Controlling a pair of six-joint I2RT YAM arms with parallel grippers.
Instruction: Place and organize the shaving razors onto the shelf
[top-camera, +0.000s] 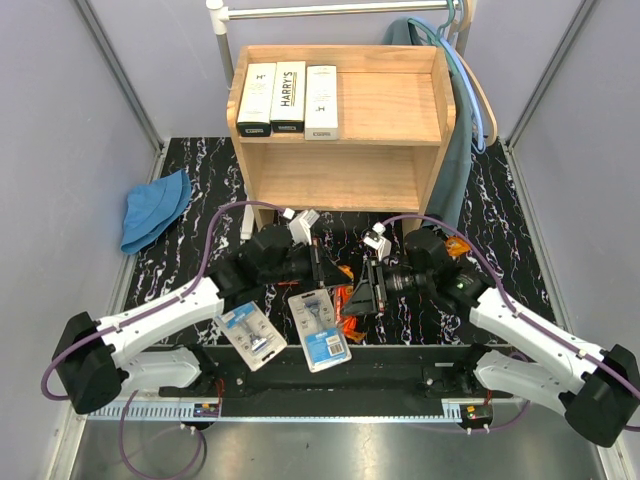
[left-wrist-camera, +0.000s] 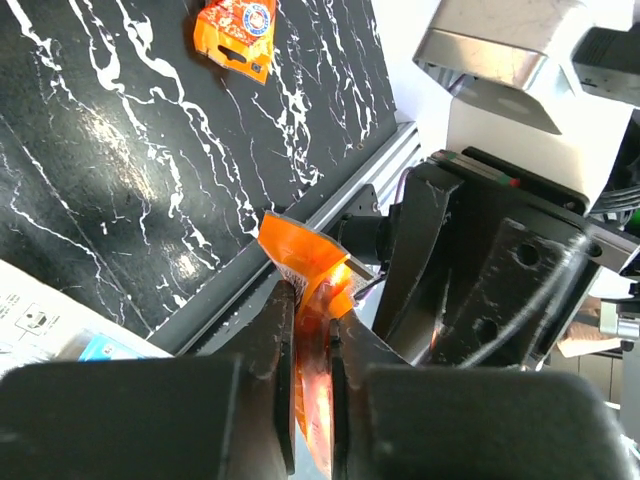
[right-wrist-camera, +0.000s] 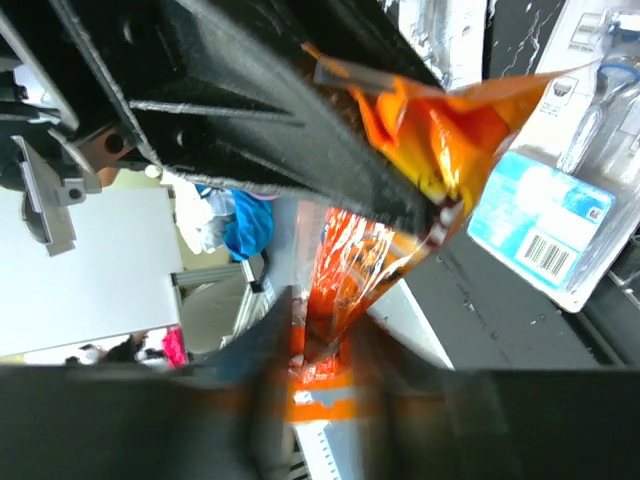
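Both grippers meet over the mat's middle. My left gripper (top-camera: 322, 268) (left-wrist-camera: 312, 330) is shut on an orange pouch (top-camera: 345, 297) (left-wrist-camera: 305, 255), held off the mat. My right gripper (top-camera: 368, 285) (right-wrist-camera: 335, 340) is blurred but opening around an orange pouch (right-wrist-camera: 345, 260); it looks like the same one. Another orange pouch (top-camera: 455, 245) (left-wrist-camera: 235, 35) lies on the mat behind my right arm. Two blister cards (top-camera: 248, 335) (top-camera: 322, 328) (right-wrist-camera: 540, 220) lie near the front edge. Three white Harry's boxes (top-camera: 288, 97) lie side by side on the top left of the wooden shelf (top-camera: 400, 175).
A blue cloth hat (top-camera: 155, 208) lies at the mat's left edge. A metal clothes rail (top-camera: 330, 10) stands behind the shelf, with hangers and grey cloth (top-camera: 465, 120) hanging at the shelf's right side. Grey walls close both sides.
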